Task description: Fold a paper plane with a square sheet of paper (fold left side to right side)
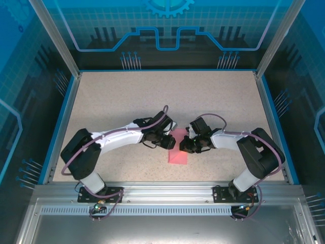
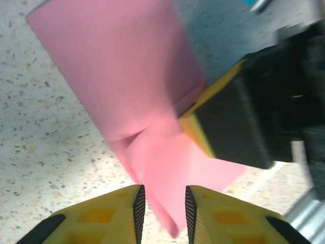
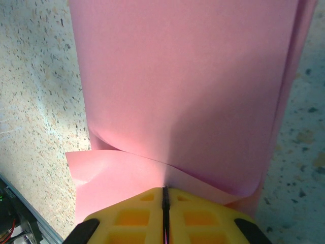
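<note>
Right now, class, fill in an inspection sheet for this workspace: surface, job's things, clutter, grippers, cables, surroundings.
surface: speckled beige table
job's things: pink paper sheet, partly folded over and curled, between the grippers
clutter: nothing seen
grippers: left gripper jaws apart and empty above the sheet; right gripper shut on the sheet
cables: purple cables run along both arms
surroundings: blue-lit enclosure panels; metal rail at the near edge

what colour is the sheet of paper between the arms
The paper is plain pink, clearest in the right wrist view.
</note>
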### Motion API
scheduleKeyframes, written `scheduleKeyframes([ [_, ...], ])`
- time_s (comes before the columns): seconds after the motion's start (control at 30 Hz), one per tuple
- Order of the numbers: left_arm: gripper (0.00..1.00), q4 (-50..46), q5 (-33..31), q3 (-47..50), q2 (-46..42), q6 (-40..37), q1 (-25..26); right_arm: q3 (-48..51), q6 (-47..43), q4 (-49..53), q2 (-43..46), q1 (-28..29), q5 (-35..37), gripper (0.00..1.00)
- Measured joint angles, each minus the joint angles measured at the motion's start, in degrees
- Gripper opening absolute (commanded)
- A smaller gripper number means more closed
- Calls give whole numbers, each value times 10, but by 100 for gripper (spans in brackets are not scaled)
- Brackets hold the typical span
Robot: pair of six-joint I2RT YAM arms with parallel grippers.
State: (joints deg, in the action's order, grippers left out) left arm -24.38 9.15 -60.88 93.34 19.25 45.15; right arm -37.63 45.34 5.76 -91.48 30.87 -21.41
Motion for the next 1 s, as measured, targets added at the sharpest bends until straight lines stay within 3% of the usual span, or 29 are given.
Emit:
scheduleKeyframes([
  [0.17, 30, 38, 72, 43, -30, 39, 0, 0, 0, 0, 0, 0, 0, 10],
  [0.43, 30, 106, 165, 83, 0, 93, 8, -1, 0, 0, -1, 0, 0, 10],
  [1.0, 31, 113, 164, 80, 68, 92, 16, -4, -4, 5, -4, 0, -1, 10],
])
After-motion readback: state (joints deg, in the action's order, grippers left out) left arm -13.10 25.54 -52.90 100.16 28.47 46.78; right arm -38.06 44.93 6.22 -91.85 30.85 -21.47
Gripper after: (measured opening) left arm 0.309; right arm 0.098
